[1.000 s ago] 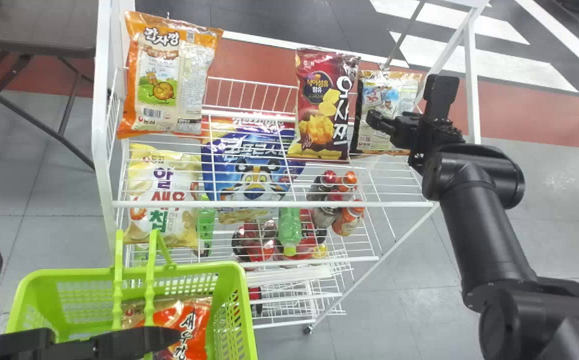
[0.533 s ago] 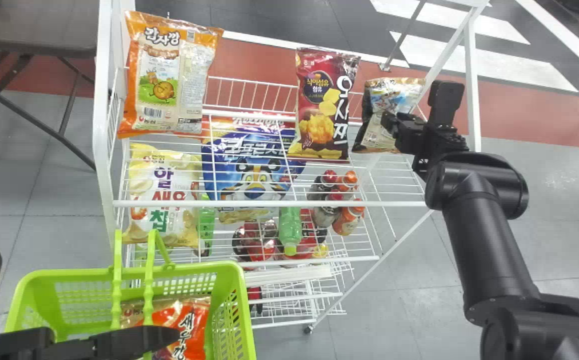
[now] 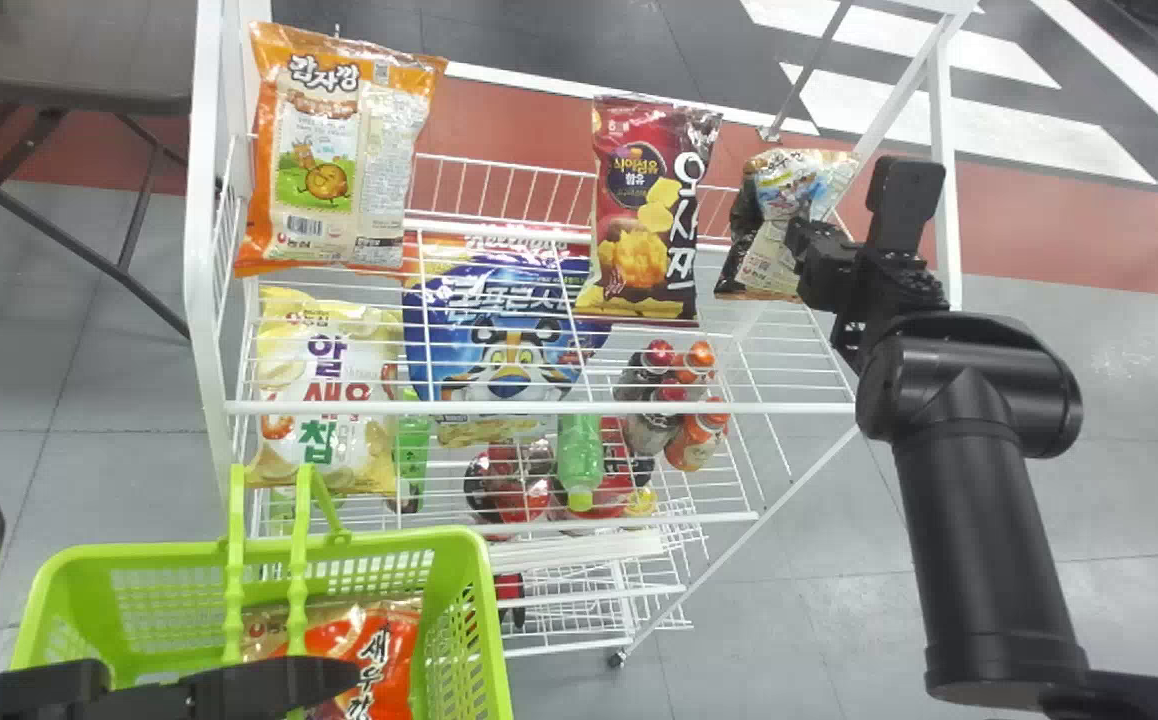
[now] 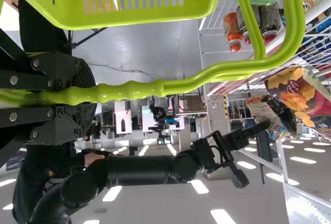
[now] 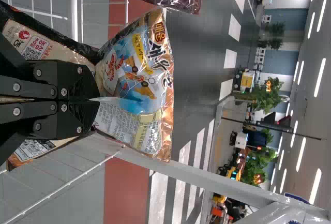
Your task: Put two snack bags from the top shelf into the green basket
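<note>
At your near left, the left gripper (image 3: 269, 682) is clamped on the handle (image 4: 129, 90) of the green basket (image 3: 484, 600), where a red bag (image 3: 379, 650) lies inside. Beyond it, to the left on the shelves, you have a yellow bag (image 3: 324, 390) on the lower level and an orange bag (image 3: 329, 150) on the top shelf (image 3: 739, 408). Next along, lower down, come a blue bag (image 3: 509, 345) and a green bottle (image 3: 579, 460). On the top shelf right of the middle stands a maroon bag (image 3: 644, 210), with small bottles (image 3: 674, 400) below. Just right of the maroon bag, at the shelf's right end, your right gripper (image 3: 807, 245) has its fingers clamped on a creased cream, blue and black bag (image 3: 789, 190).
</note>
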You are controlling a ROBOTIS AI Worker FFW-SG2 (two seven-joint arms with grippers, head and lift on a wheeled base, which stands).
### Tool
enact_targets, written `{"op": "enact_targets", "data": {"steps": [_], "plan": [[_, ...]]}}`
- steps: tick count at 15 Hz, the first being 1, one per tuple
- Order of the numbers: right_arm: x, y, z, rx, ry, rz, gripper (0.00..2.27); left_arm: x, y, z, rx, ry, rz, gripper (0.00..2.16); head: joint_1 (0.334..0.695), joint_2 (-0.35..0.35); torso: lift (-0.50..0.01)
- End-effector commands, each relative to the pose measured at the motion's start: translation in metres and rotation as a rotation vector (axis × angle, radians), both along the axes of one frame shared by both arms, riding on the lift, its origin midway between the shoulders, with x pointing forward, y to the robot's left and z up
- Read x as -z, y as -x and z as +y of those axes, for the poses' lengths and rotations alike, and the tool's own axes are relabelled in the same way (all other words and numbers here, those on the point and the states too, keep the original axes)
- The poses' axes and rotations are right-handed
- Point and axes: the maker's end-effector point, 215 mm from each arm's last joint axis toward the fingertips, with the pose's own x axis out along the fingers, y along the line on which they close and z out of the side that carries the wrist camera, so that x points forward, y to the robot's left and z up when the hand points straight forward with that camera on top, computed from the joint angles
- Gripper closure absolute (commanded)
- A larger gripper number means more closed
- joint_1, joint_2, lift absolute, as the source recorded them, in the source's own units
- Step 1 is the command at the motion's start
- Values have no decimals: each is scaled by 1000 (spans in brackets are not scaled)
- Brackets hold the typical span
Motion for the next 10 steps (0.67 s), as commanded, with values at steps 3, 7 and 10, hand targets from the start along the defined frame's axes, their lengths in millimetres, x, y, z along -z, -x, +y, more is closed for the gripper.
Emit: {"op": "enact_targets", "data": {"steps": [3,7,10], "plan": [[2,35,13,22,-16,102,2246,0,0,3,-4,2,4,2145,695,-350,-1],[-14,61,39,14,-34,160,2243,-1,-1,3,-7,5,4,2145,695,-350,-1],[-22,96,84,-57,-58,212,2246,0,0,4,-11,9,9,2145,695,-350,-1]]}}
